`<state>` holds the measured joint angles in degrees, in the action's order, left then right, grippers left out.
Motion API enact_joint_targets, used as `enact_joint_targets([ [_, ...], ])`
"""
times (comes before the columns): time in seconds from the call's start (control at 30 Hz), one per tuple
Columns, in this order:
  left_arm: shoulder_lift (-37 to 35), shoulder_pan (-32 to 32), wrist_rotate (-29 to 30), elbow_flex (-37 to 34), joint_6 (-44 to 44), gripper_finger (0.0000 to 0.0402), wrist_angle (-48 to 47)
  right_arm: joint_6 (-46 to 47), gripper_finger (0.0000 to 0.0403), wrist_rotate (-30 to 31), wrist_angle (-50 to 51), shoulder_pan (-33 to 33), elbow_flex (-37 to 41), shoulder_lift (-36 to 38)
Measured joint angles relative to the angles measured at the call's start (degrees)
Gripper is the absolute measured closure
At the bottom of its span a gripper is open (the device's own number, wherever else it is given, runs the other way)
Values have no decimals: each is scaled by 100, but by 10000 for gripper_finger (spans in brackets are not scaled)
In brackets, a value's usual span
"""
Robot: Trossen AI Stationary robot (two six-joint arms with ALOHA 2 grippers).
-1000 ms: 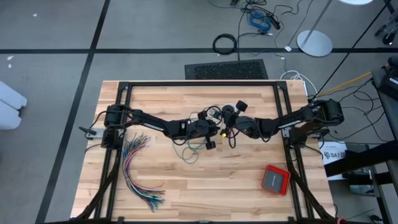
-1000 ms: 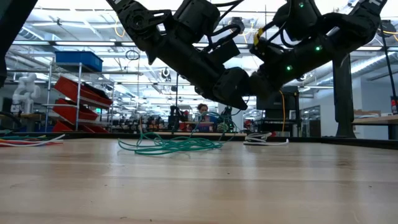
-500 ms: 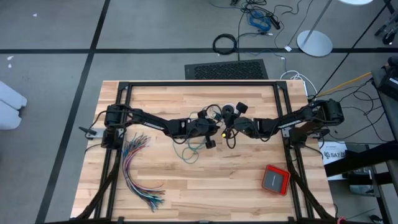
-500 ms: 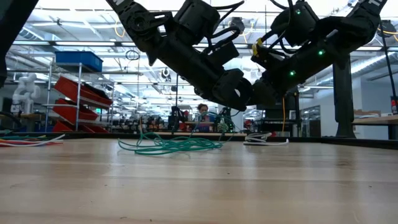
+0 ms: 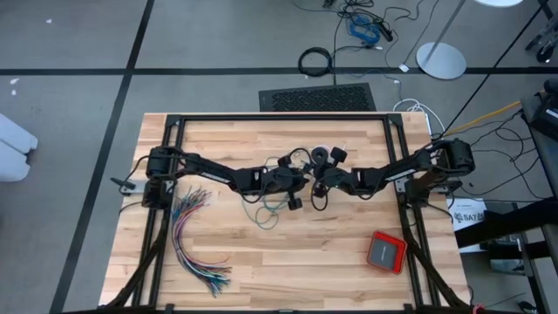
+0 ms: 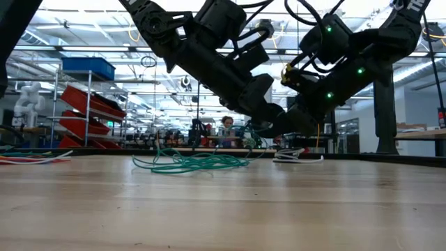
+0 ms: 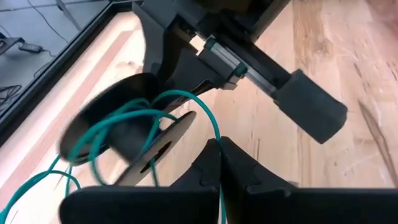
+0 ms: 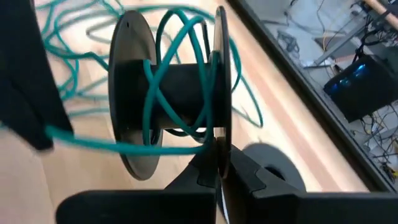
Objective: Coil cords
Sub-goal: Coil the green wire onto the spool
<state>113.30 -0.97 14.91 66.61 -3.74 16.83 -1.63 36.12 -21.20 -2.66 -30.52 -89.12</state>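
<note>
High view: the table point(image 5: 261, 262) is seen from above. The left gripper point(image 5: 296, 179) and right gripper point(image 5: 319, 180) are brought together near the table's middle, almost touching. The teal cord point(image 5: 261, 212) lies in loose loops on the wood just beside the left gripper, on the side towards the table's near edge. A thin black cord point(image 5: 296, 157) is looped just beyond the grippers, towards the far edge. A fan of coloured wires point(image 5: 193, 240) is spread along the table's left side, and a red box point(image 5: 386, 251) sits near the right front corner. A black cable ring point(image 5: 316, 61) lies on the floor, well apart from the table.

Low view: both grippers are held above the table, with the left gripper point(image 6: 268, 111) overlapping the right arm. The teal cord point(image 6: 188, 162) rests on the tabletop below them. A white cord end point(image 6: 296, 157) lies on the table to the right of it.

Left wrist view: the left fingers point(image 7: 217, 165) are closed, tips meeting. A black spool point(image 7: 134, 146) is seen just ahead of them, with teal cord point(image 7: 168, 102) draped over it.

Right wrist view: the right fingers point(image 8: 214, 171) are closed at the spool's flange. The spool point(image 8: 171, 93) carries a few loose turns of teal cord point(image 8: 165, 50); the rest trails onto the table beyond
</note>
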Motion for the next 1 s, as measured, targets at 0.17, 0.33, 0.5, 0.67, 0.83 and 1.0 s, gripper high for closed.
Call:
enact_joint_targets([
  [0.17,-97,-7,105,-2,-134,402,-111,253,403,3,460,58,24,0],
  [0.33,-262,-17,493,-2,-414,402,-577,476,403,4,467,155,238,2],
  [0.5,-271,-84,623,-2,-419,402,-982,551,403,5,472,266,281,8],
  [0.67,-271,-175,643,-52,-411,402,-1239,603,403,68,475,422,281,57],
  [0.83,-271,-191,663,-52,-418,401,-1323,637,403,202,538,569,281,277],
  [1.0,-271,-285,661,-52,-462,402,-1262,657,403,423,669,784,281,692],
])
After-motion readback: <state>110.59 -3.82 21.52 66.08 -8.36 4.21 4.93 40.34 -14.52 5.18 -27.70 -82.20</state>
